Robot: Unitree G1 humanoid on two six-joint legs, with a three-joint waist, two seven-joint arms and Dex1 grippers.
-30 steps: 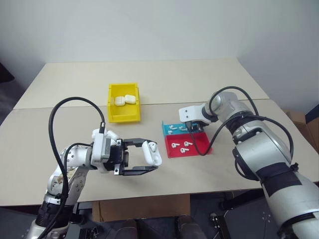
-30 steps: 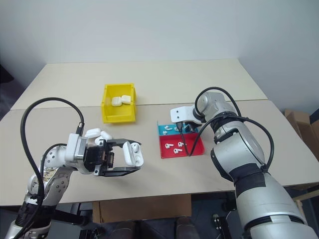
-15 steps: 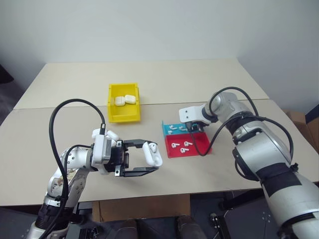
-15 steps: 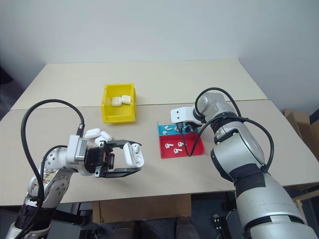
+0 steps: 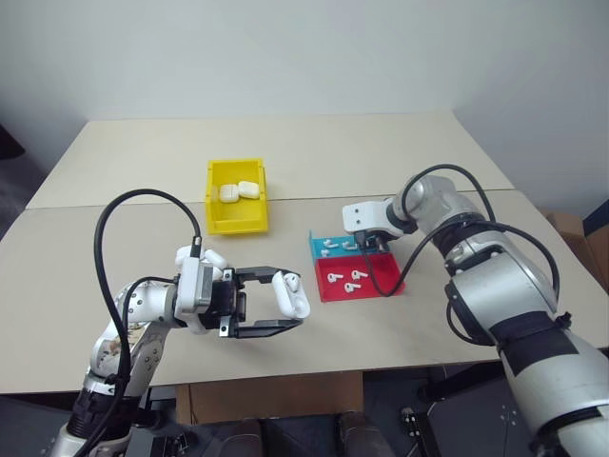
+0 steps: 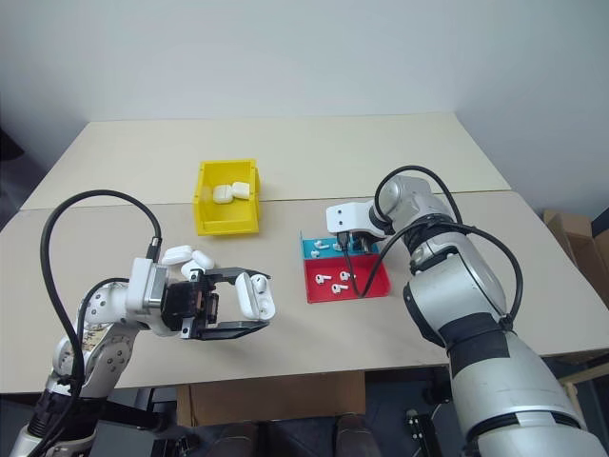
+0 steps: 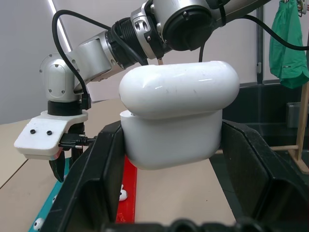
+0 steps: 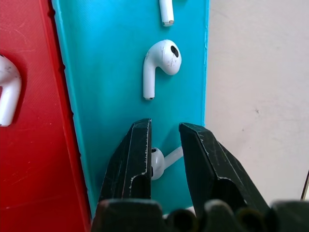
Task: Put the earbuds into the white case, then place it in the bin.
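Nothing on the table moved over the last second. The only change was at the right gripper (image 8: 164, 159): its jaws narrowed a little around an earbud (image 8: 161, 162) and stayed there. So the pick looked half-made, not yet a lift.

Near side: left gripper (image 5: 276, 305) held steady above the near-left table (image 5: 400, 324), jaws clamped on the case (image 5: 291, 293) across its lower body. Lid looked wide open in the head views, inside of the case visible. The case's long axis ran roughly near-right to far-left in the head views, lid tipped back toward the left gripper's palm, open side toward the right arm.

Mid right: tray (image 5: 381, 286), red half near, blue half far. Right gripper pointed steeply down over the blue half. Jaws nearly closed, straddling the earbud's head; contact on both sides not clear, so grip unconfirmed. That bud lay flat, stem pointing out past the jaws toward the blue edge beside bare table. A second bud (image 8: 159, 65) lay flat farther along the blue, stem roughly along the tray's length. More buds on the red.

Far left: bin (image 5: 236, 221), two cases already inside.

Judgement: first earbud still to load.
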